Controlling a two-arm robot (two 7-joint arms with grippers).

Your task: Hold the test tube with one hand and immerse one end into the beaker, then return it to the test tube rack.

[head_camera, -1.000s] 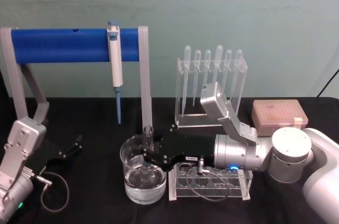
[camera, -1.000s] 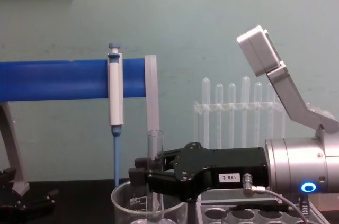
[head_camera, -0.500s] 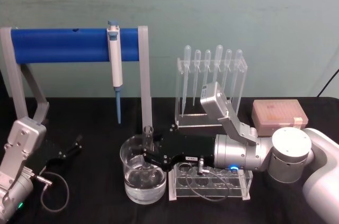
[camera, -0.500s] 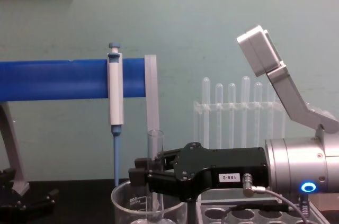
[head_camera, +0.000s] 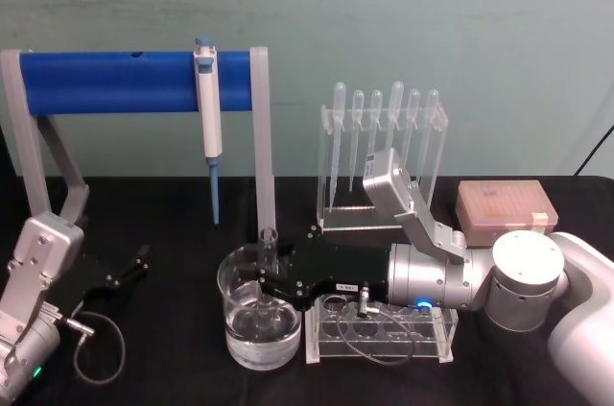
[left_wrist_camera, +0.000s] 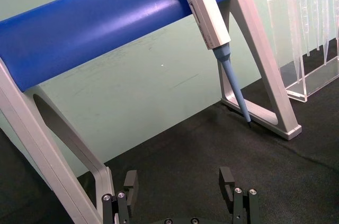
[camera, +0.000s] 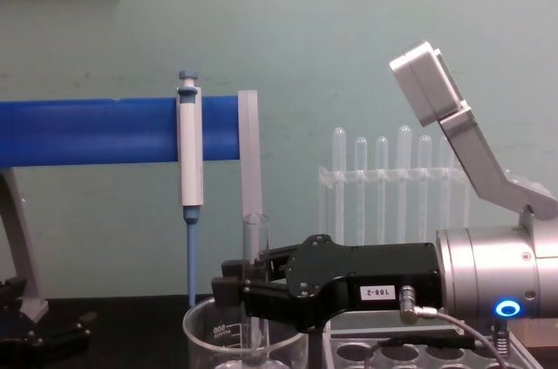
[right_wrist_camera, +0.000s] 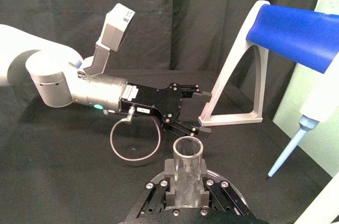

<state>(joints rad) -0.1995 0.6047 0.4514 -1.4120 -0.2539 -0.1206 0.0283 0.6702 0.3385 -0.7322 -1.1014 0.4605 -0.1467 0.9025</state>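
– Listing from the jaws outward: right gripper [camera: 248, 286], state?
– Jaws closed on the test tube [camera: 254, 242], clamping it about mid-length. The tube passes between them with its long axis upright, square to the jaws' line of reach.
– Ends?
– Flared open rim above the jaws, pointing up. Rounded closed end below the jaws, pointing down inside the beaker [camera: 209, 334], apparently in the liquid. Contact with the glass floor: cannot tell.
– Next item out?
– Test tube rack [head_camera: 427, 334], behind the jaws, beneath the gripper's body. Judged: lift straight up, draw back, lower.
– Other arm?
– Left gripper [left_wrist_camera: 179, 181], jaws wide, empty, well apart beyond the beaker. The right one is nearer.
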